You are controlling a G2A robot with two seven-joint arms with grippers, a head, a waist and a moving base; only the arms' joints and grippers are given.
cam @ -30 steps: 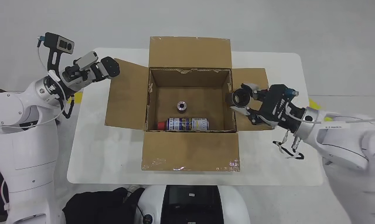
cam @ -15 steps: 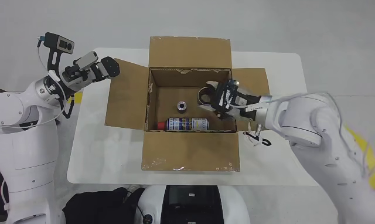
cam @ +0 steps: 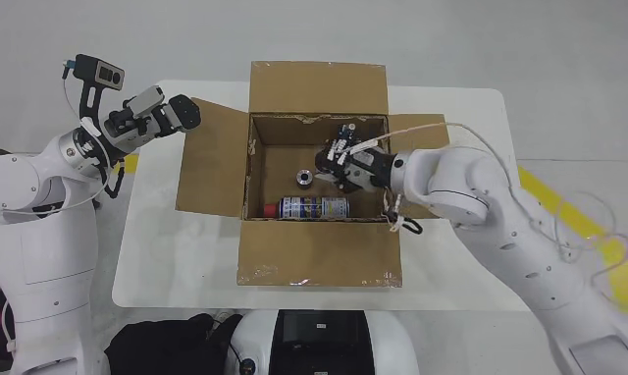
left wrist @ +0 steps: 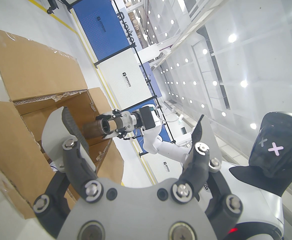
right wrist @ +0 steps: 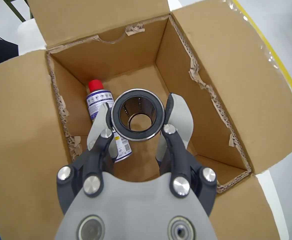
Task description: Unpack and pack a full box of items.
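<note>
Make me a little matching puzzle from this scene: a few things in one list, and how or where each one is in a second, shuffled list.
Things
1. can
2. sleeve
3. left claw
4. box

States
A. open, holding nothing, off to one side of the box
B. flaps spread open
C. gripped by the right claw, over the box
D. lying on its side on the box floor

Pairs: 1-D; 2-C; 3-A; 4-B
</note>
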